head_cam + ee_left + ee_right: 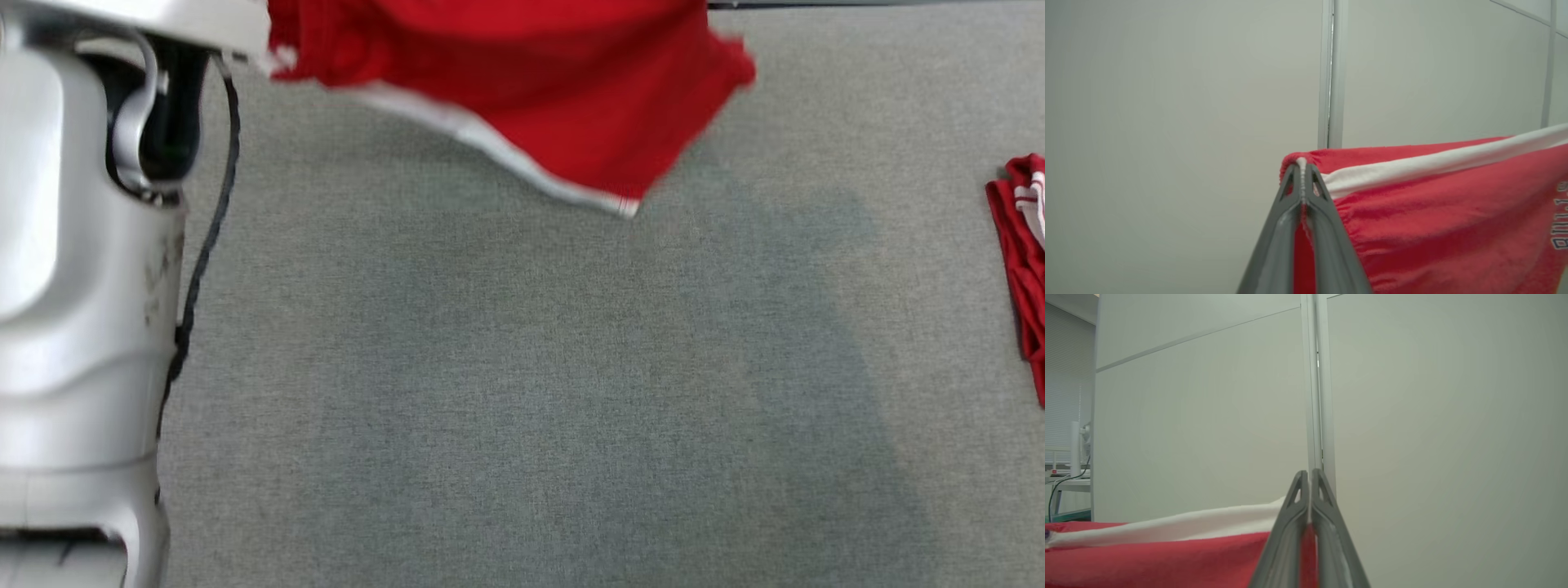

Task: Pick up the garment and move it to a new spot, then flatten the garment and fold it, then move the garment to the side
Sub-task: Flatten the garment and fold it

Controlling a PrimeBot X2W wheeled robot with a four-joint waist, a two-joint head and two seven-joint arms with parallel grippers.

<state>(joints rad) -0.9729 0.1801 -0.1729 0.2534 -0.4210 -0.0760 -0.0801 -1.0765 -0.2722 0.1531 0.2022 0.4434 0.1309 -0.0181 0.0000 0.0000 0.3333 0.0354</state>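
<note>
The garment [531, 90] is red with a white band and hangs in the air over the grey table at the top of the head view, its lower corner dangling and blurred. In the left wrist view my left gripper [1302, 165] is shut on the garment [1445, 212] at its white-banded edge, and dark lettering shows at the right. Seen from the right wrist, my right gripper [1309, 475] is shut on the garment [1167, 555] at the other end of the white band. The cloth stretches between the two grippers.
The grey cloth-covered table [522, 392] spreads below the garment. Another red garment with white stripes [1024, 261] lies at the table's right edge. My pale left arm [73, 286] with a dark cable stands at the left. Pale wall panels [1412, 416] lie behind.
</note>
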